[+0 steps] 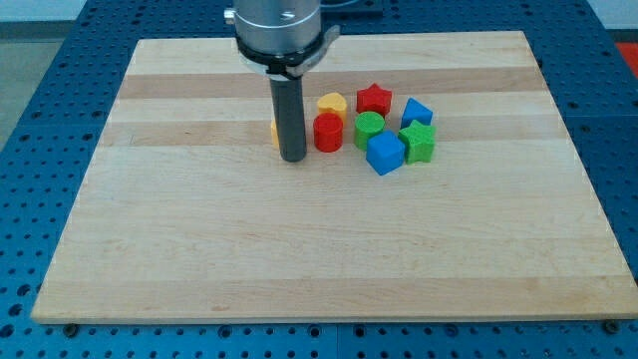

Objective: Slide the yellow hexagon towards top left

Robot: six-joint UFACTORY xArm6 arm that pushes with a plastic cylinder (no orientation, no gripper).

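We see the wooden worktop (329,239) filling most of the view, lying on a blue perforated base (60,90). Our arm's grey housing (282,30) comes in at the view's top, and from it the dark rod (290,115) runs straight down to my tip (292,158), which rests on the worktop at the left edge of the cluster of blocks. We carry no claw, so there is no opening or hold to tell. The blue cube (385,154) lies at the cluster's bottom, touching the green star-like block (419,142) to its right. Above them sit the green cylinder (369,128) and the blue triangular block (416,111). The red cylinder (328,132) stands just right of the rod, the red star (374,99) near the cluster's top. A yellow rounded block (332,103) sits above the red cylinder. The yellow hexagon (275,132) is mostly hidden behind the rod, only a sliver showing at its left side.
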